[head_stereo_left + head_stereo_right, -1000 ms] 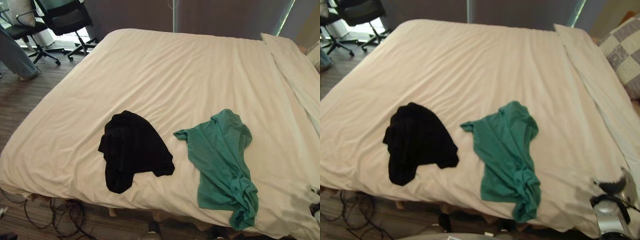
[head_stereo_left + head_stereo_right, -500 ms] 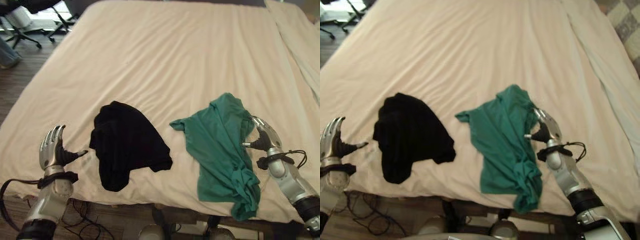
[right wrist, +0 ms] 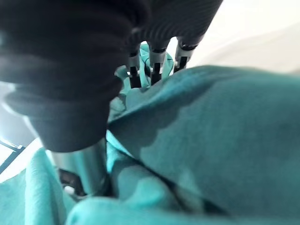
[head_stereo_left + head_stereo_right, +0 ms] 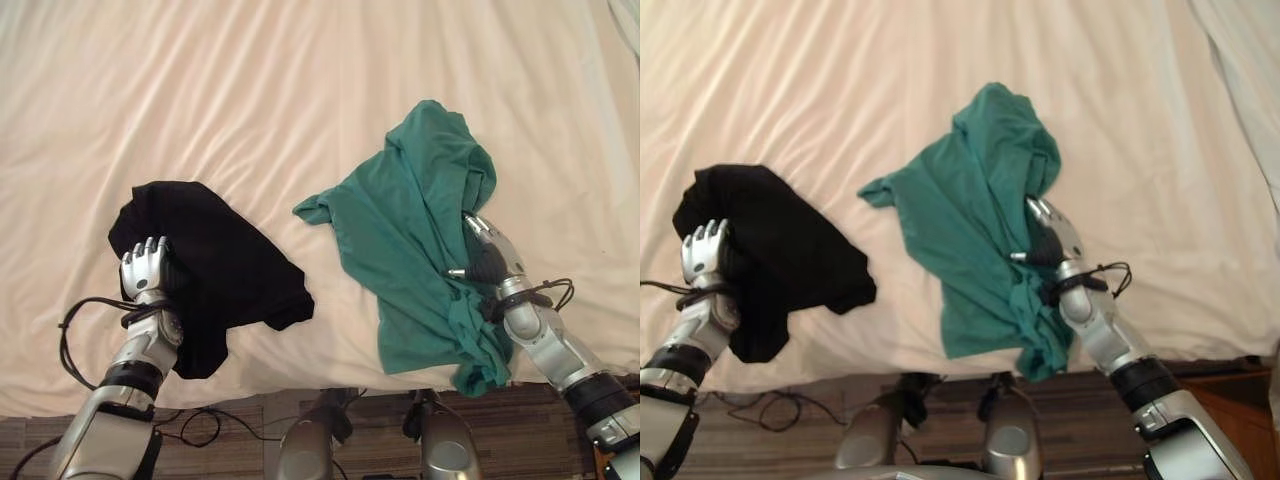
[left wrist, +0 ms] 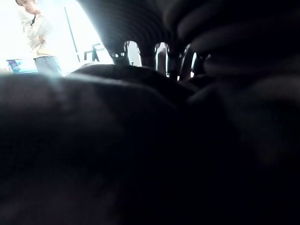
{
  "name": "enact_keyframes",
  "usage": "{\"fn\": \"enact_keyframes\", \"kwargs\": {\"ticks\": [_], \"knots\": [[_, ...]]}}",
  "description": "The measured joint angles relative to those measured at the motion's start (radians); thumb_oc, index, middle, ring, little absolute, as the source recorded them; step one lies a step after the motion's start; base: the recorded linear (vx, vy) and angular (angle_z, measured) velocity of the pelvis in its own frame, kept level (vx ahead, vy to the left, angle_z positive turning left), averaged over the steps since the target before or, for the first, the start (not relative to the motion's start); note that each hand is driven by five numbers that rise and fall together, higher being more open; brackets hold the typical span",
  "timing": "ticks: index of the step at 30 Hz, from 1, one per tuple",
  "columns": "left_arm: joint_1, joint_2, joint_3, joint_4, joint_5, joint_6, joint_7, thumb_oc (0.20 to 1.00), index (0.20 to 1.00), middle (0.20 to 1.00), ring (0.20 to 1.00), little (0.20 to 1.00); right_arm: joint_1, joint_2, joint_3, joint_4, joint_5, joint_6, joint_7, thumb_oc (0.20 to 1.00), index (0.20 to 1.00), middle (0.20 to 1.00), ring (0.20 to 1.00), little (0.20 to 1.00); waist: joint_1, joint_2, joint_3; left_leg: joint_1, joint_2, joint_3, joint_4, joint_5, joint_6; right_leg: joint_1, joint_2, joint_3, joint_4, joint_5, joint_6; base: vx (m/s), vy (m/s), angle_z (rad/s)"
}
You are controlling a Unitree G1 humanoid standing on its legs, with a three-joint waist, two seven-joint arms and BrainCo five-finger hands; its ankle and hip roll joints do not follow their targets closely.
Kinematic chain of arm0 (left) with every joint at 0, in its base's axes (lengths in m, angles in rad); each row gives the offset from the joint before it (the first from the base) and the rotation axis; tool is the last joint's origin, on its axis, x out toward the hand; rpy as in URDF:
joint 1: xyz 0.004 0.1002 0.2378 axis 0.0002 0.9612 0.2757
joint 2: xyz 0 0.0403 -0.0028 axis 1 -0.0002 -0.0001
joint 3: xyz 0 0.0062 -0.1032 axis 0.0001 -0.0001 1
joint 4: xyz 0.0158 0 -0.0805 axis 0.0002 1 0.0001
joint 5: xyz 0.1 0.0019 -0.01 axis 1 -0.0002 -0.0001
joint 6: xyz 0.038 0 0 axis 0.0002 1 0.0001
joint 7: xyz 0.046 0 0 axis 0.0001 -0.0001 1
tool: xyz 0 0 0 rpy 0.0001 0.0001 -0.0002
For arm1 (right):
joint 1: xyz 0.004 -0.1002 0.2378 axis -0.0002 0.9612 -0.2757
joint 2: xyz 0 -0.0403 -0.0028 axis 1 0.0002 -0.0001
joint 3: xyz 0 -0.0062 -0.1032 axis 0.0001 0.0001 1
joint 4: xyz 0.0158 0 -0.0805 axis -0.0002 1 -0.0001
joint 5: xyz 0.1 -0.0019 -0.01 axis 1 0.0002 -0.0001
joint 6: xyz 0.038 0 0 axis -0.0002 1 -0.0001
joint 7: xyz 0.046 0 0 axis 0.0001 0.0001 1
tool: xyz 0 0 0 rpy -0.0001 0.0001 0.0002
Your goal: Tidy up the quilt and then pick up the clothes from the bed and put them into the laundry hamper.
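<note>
Two robot hands rest on clothes at the bed's near edge: lower left, the left robot hand point(image 4: 147, 270) curls into the black garment point(image 4: 215, 265); lower right, the right robot hand point(image 4: 490, 262) rests open on the green shirt point(image 4: 415, 215), both garments lying on the cream quilt point(image 4: 300, 90) beyond.

Wide bare quilt point(image 4: 300, 80) lay open beyond both clothes, clear strip between black top point(image 4: 215, 265) and green shirt point(image 4: 420, 230), nothing blocking it
</note>
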Motion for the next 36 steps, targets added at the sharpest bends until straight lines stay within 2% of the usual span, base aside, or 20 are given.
{"fn": "enact_keyframes", "kwargs": {"ticks": [3, 5, 7, 10, 12, 15, 16, 20, 24, 25, 26, 27, 28, 29, 30, 31, 32, 34, 35, 36], "knots": [[0.045, -0.022, 0.025, -0.062, -0.008, -0.029, 0.005, 0.200, 0.200, 0.200, 0.200, 0.200, -0.047, 0.003, 0.048, -0.015, 0.002, -0.024, 0.000, 1.000, 1.000, 1.000, 1.000, 1.000, 0.031, -0.001, 0.002, 0.016, -0.002, -0.009, 0.000, 0.000, 0.000, 0.027, -0.002, -0.013, -0.001, -0.001, 0.000, 0.02, -0.038, 0.07], [0.092, -0.036, 0.059, -0.101, -0.026, -0.050, 0.006, 0.200, 0.200, 0.200, 0.200, 0.200, -0.085, 0.008, 0.103, -0.005, 0.001, -0.022, 0.002, 1.000, 1.000, 1.000, 1.000, 1.000, 0.025, -0.010, 0.002, 0.033, -0.004, -0.011, -0.005, 0.000, 0.000, 0.043, -0.001, -0.019, -0.002, -0.001, 0.000, 0.02, -0.040, 0.11], [0.125, -0.066, 0.067, -0.132, -0.071, -0.081, 0.005, 0.200, 0.200, 0.200, 0.200, 0.200, -0.110, 0.039, 0.152, 0.027, 0.000, -0.026, 0.014, 1.000, 1.000, 1.000, 1.000, 1.000, 0.044, -0.007, -0.001, 0.037, -0.006, -0.038, -0.001, 0.000, 0.000, 0.068, -0.004, -0.055, -0.001, -0.001, 0.001, 0.02, -0.041, 0.31], [0.197, -0.115, 0.066, -0.199, -0.141, -0.127, 0.001, 0.200, 0.200, 0.200, 0.200, 0.200, -0.138, 0.148, 0.186, 0.260, 0.000, -0.017, 0.037, 1.000, 1.000, 1.000, 1.000, 1.000, 0.077, -0.010, -0.015, 0.052, -0.009, -0.071, 0.006, 0.000, 0.000, 0.110, -0.006, -0.097, -0.001, -0.001, 0.000, 0.01, -0.054, 0.40], [0.219, -0.157, 0.071, -0.207, -0.219, -0.163, -0.021, 0.200, 0.200, 0.200, 0.200, 0.200, -0.166, 0.230, 0.142, 0.490, -0.007, -0.042, 0.001, 1.000, 1.000, 1.000, 1.000, 1.000, 0.093, -0.010, -0.033, 0.058, -0.015, -0.106, 0.022, 0.000, 0.000, 0.146, -0.013, -0.129, 0.000, -0.001, 0.000, 0.03, -0.011, 0.46], [0.309, -0.171, 0.061, -0.254, -0.335, -0.194, -0.110, 0.200, 0.200, 0.200, 0.200, 0.200, -0.191, 0.284, 0.126, 0.706, -0.032, -0.041, 0.003, 1.000, 1.000, 1.000, 1.000, 1.000, 0.112, -0.023, -0.126, 0.068, -0.031, -0.138, 0.013, -0.004, -0.002, 0.168, -0.024, -0.158, 0.000, -0.013, 0.015, 0.04, 0.041, 0.33], [0.362, -0.170, 0.058, -0.297, -0.375, -0.204, -0.150, 0.200, 0.200, 0.200, 0.200, 0.200, -0.190, 0.294, 0.117, 0.763, -0.046, -0.032, 0.003, 0.200, 0.200, 0.200, 0.200, 0.200, 0.124, -0.024, -0.160, 0.068, -0.042, -0.146, 0.006, -0.007, 0.000, 0.174, -0.033, -0.168, 0.001, -0.024, 0.023, 0.04, 0.073, 0.21], [0.549, -0.172, 0.080, -0.443, -0.577, -0.217, -0.288, 0.200, 0.200, 0.200, 0.200, 0.200, -0.147, 0.265, 0.001, 0.815, -0.052, -0.011, 0.017, 0.200, 0.200, 0.200, 0.200, 0.200, 0.162, -0.032, -0.190, 0.084, -0.074, -0.177, -0.009, -0.022, -0.007, 0.202, -0.067, -0.194, 0.019, -0.048, 0.047, 0.03, 0.049, 0.32], [0.674, -0.144, 0.122, -0.476, -0.676, -0.211, -0.368, 0.200, 0.200, 0.200, 0.200, 0.200, 0.013, 0.177, -0.071, 0.693, -0.009, -0.006, 0.068, 0.200, 0.200, 0.200, 0.200, 0.200, 0.183, -0.070, -0.196, 0.087, -0.097, -0.201, -0.011, -0.027, 0.001, 0.210, -0.106, -0.222, 0.079, -0.060, 0.062, -0.02, 0.020, 0.39], [0.715, -0.128, 0.162, -0.521, -0.688, -0.197, -0.396, 0.200, 0.200, 0.200, 0.200, 0.200, 0.133, 0.151, -0.122, 0.578, 0.042, -0.011, 0.119, 0.200, 0.200, 0.200, 0.200, 0.200, 0.183, -0.098, -0.195, 0.088, -0.101, -0.202, -0.012, -0.026, 0.002, 0.206, -0.126, -0.222, 0.120, -0.071, 0.076, -0.07, -0.015, 0.35], [0.732, -0.122, 0.179, -0.539, -0.693, -0.195, -0.399, 0.200, 0.200, 0.200, 0.200, 0.200, 0.190, 0.144, -0.143, 0.531, 0.062, -0.012, 0.143, 0.200, 0.200, 0.200, 0.200, 0.200, 0.183, -0.108, -0.197, 0.088, -0.100, -0.206, -0.012, -0.020, 0.015, 0.198, -0.133, -0.221, 0.145, -0.071, 0.076, -0.06, -0.043, 0.29], [0.741, -0.122, 0.196, -0.546, -0.722, -0.195, -0.405, 0.200, 0.200, 0.200, 0.200, 0.200, 0.270, 0.134, -0.166, 0.455, 0.090, -0.013, 0.173, 0.200, 0.200, 0.200, 0.200, 0.200, 0.176, -0.112, -0.195, 0.088, -0.098, -0.216, -0.011, -0.016, 0.028, 0.193, -0.139, -0.218, 0.174, -0.075, 0.080, -0.05, -0.082, 0.32], [0.733, -0.141, 0.216, -0.550, -0.742, -0.194, -0.422, 0.200, 0.200, 0.200, 0.200, 0.200, 0.420, 0.106, -0.221, 0.251, 0.187, 0.001, 0.256, 0.200, 0.200, 0.200, 0.200, 0.200, 0.154, -0.102, -0.187, 0.083, -0.098, -0.252, -0.008, -0.006, 0.057, 0.174, -0.145, -0.186, 0.233, -0.104, 0.080, 0.01, -0.104, 0.45], [0.733, -0.154, 0.232, -0.554, -0.758, -0.195, -0.428, 0.200, 0.200, 0.200, 0.200, 0.200, 0.493, 0.091, -0.227, 0.171, 0.223, -0.004, 0.292, 0.200, 0.200, 0.200, 0.200, 0.200, 0.141, -0.101, -0.184, 0.081, -0.096, -0.265, -0.008, -0.002, 0.064, 0.163, -0.149, -0.146, 0.250, -0.132, 0.080, -0.01, -0.129, 0.57], [0.729, -0.162, 0.241, -0.546, -0.767, -0.195, -0.437, 0.200, 0.200, 0.200, 0.200, 0.200, 0.565, 0.084, -0.217, 0.108, 0.314, -0.011, 0.381, 0.200, 0.200, 0.200, 0.200, 0.200, 0.109, -0.110, -0.179, 0.081, -0.093, -0.291, -0.007, 0.005, 0.072, 0.141, -0.105, -0.036, 0.243, -0.153, 0.072, 0.00, -0.087, 0.69], [0.718, -0.173, 0.245, -0.524, -0.771, -0.193, -0.448, 0.200, 0.200, 0.200, 0.200, 0.200, 0.594, 0.119, -0.215, 0.127, 0.457, 0.004, 0.464, 0.200, 0.200, 0.200, 0.200, 0.200, 0.074, -0.109, -0.178, 0.076, -0.078, -0.331, -0.008, 0.021, 0.066, 0.118, -0.009, 0.117, 0.230, -0.193, 0.070, -0.02, -0.217, 0.72], [0.704, -0.213, 0.260, -0.521, -0.796, -0.193, -0.471, 0.200, 0.200, 0.200, 0.200, 0.200, 0.646, 0.155, -0.202, 0.111, 0.618, 0.018, 0.553, 0.200, 0.200, 0.200, 0.200, 0.200, 0.067, -0.111, -0.178, 0.070, -0.065, -0.333, -0.009, 0.016, 0.048, 0.088, 0.089, 0.223, 0.223, -0.253, -0.013, 0.01, -0.171, 0.58], [0.703, -0.282, 0.263, -0.519, -0.811, -0.197, -0.487, 0.200, 0.200, 0.200, 0.200, 0.200, 0.656, 0.182, -0.169, 0.099, 0.804, 0.067, 0.622, 0.200, 0.200, 0.200, 0.200, 0.200, 0.071, -0.082, -0.177, 0.048, -0.065, -0.369, 0.009, 0.034, 0.014, 0.124, 0.109, 0.211, 0.175, -0.263, -0.019, 0.00, -0.174, 0.53], [0.696, -0.330, 0.266, -0.514, -0.844, -0.203, -0.496, 0.200, 0.200, 0.200, 0.200, 0.200, 0.665, 0.208, -0.134, 0.074, 0.930, 0.089, 0.679, 0.200, 0.200, 0.200, 0.200, 0.200, 0.079, -0.062, -0.174, 0.021, -0.048, -0.397, 0.022, 0.018, -0.038, 0.174, 0.131, 0.166, 0.082, -0.236, -0.025, -0.03, -0.127, 0.80], [0.704, -0.358, 0.266, -0.502, -0.866, -0.204, -0.498, 0.200, 0.200, 0.200, 0.200, 0.200, 0.644, 0.226, -0.087, 0.080, 0.975, 0.089, 0.681, 0.200, 0.200, 0.200, 0.200, 0.200, 0.108, -0.043, -0.171, 0.020, -0.037, -0.372, 0.021, 0.006, -0.035, 0.191, 0.138, 0.141, 0.044, -0.201, -0.043, -0.15, -0.096, 0.75]]}}
